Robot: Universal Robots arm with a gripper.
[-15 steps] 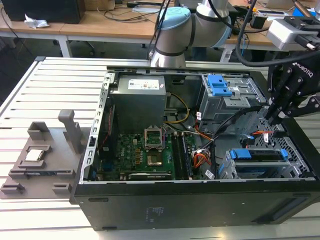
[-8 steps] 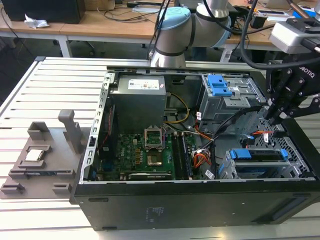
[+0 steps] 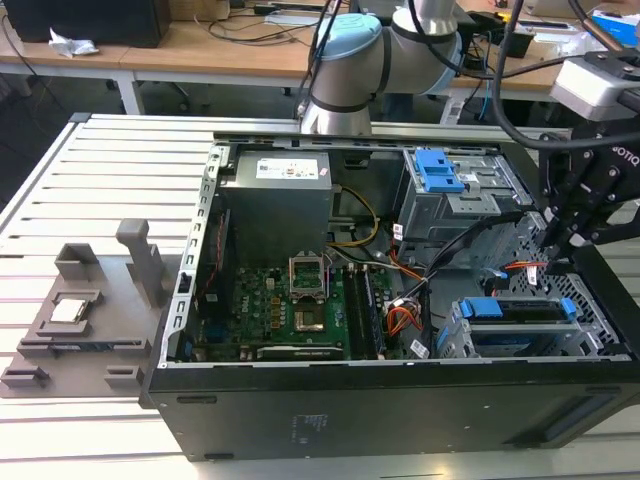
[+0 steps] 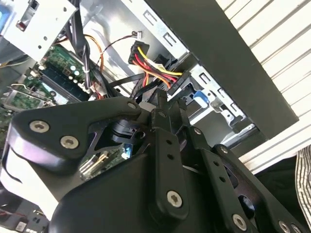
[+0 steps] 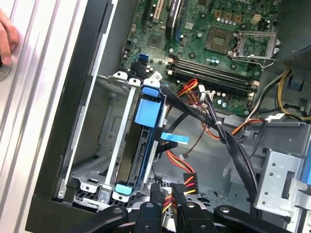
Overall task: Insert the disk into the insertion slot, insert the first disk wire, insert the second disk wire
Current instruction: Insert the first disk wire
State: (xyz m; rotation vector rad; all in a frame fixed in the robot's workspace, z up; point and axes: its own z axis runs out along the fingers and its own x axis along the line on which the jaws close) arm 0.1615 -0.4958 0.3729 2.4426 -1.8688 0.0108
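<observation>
The disk [image 5: 141, 155] sits edge-on in its blue carrier [image 5: 147, 111], seated inside the insertion slot [image 5: 109, 145], the low silver cage at the case's front corner. In the exterior view the disk [image 3: 520, 312] lies in that cage [image 3: 452, 340] at the exterior view's right. My gripper [image 5: 166, 204] hangs beside the disk's cage, fingers [image 5: 155, 201] close together around a disk wire [image 5: 187, 180], a black connector with red, yellow and black leads. The same gripper [image 3: 548, 250] hovers behind the cage in the exterior view. A flat blue connector [image 5: 175, 138] lies loose beside the disk.
A taller grey cage with a blue latch [image 3: 440, 170] stands behind the low cage. The motherboard [image 3: 300, 300] and power supply [image 3: 275, 190] fill the case's left half. Loose cable bundles [image 5: 214, 121] cross the middle. A hand [image 5: 6, 39] rests on the slatted table outside the case.
</observation>
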